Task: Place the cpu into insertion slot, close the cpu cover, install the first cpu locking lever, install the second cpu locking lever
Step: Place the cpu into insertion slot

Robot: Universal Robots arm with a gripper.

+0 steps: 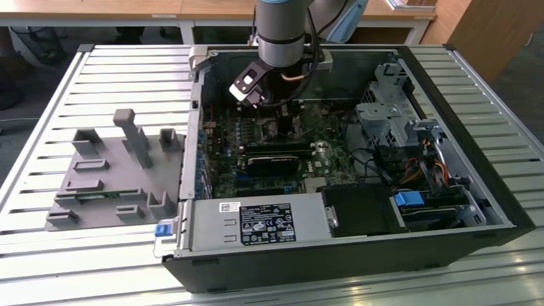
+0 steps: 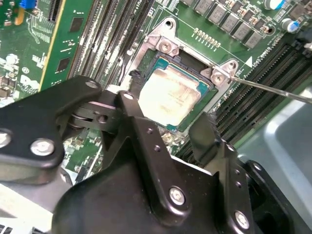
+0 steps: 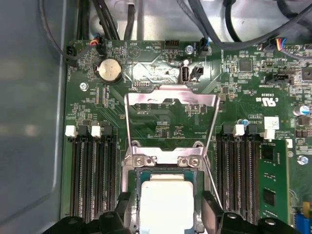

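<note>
The cpu (image 2: 170,95) lies flat in the insertion slot (image 2: 146,58), silvery top up, and shows again in the first wrist view as cpu (image 3: 165,200) inside the insertion slot's (image 3: 135,195) metal rim. My gripper (image 2: 171,100) hangs just over it, open, one black finger (image 2: 132,90) on each side and a small gap to the chip's edges. The cpu cover (image 3: 146,97) stands swung up from its hinge beyond the slot. A thin wire locking lever (image 2: 273,90) sticks out free beside the slot. In the exterior view my gripper (image 1: 285,118) reaches down into the open computer case.
Black memory slots (image 3: 92,180) run along both sides of the socket, with a green card (image 3: 273,180) further out. Cables (image 3: 219,29) cross beyond the board. A drive cage (image 1: 386,121) and power supply (image 1: 255,223) crowd the case; a grey fixture (image 1: 111,172) sits at the exterior view's left.
</note>
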